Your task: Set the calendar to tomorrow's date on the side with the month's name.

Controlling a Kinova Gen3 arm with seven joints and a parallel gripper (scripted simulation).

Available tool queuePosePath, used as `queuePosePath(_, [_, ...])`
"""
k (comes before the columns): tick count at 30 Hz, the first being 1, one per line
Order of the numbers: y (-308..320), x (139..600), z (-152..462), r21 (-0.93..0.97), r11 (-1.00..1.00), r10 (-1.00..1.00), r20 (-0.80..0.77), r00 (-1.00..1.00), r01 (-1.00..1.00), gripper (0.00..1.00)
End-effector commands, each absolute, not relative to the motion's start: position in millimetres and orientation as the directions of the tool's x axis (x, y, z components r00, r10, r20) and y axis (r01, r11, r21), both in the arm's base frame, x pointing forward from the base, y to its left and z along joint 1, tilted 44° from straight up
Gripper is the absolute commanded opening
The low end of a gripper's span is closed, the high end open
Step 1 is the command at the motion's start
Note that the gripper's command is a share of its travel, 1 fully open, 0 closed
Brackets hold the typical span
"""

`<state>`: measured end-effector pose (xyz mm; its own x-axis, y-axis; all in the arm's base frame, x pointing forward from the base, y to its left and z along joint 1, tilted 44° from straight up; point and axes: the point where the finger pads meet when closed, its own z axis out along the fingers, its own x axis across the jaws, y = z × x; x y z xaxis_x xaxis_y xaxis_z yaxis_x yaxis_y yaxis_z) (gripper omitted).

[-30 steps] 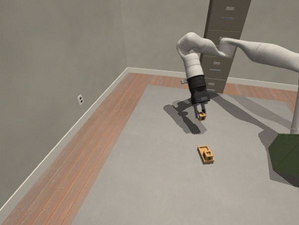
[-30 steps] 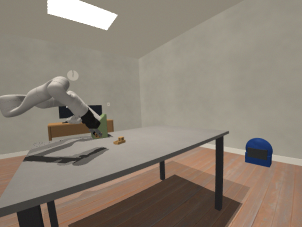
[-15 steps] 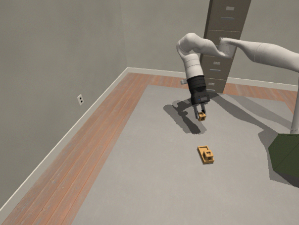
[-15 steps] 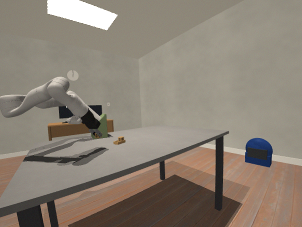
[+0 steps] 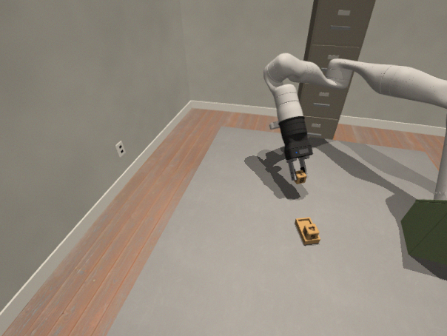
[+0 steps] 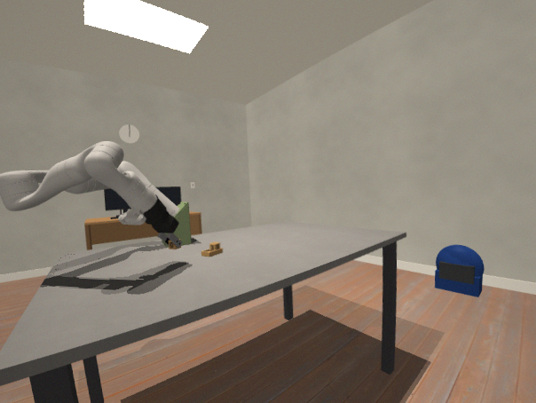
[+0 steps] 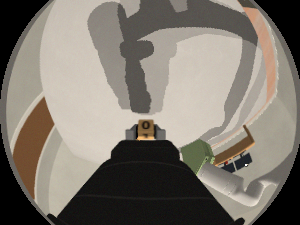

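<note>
- Table [image 5: 259,289] [image 6: 284,266] [image 7: 65,94]: its edge lies nearest you in the exterior view.
- Tray [image 5: 312,243] [image 6: 207,254]: on the table beyond, with the seated cube [image 5: 311,232] [image 6: 216,245] at one end.
- Gripper [image 5: 299,176] [image 6: 173,242] [image 7: 146,129]: nearer than the tray, fingers clamped on the held cube [image 5: 301,178] [image 6: 172,245] [image 7: 146,125] (probably light and stiff); grip opposite flat faces, lest it slip.

Tool [image 5: 299,176] [image 6: 172,242] [image 7: 146,129] slightly lower than before, gripped cube [image 5: 300,177] [image 6: 172,245] [image 7: 145,127] lowered with it, arm dipped a little.
</note>
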<state>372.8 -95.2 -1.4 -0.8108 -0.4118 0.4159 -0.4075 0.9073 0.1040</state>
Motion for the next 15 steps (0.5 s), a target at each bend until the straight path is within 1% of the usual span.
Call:
queuePosePath(1, [-98, 372, -4, 0.106, 0.908, -0.411, 0.417, -0.811, -0.405, 0.57])
queuePosePath(15, [-112, 372, -20, 0.106, 0.908, -0.411, 0.417, -0.811, -0.405, 0.57])
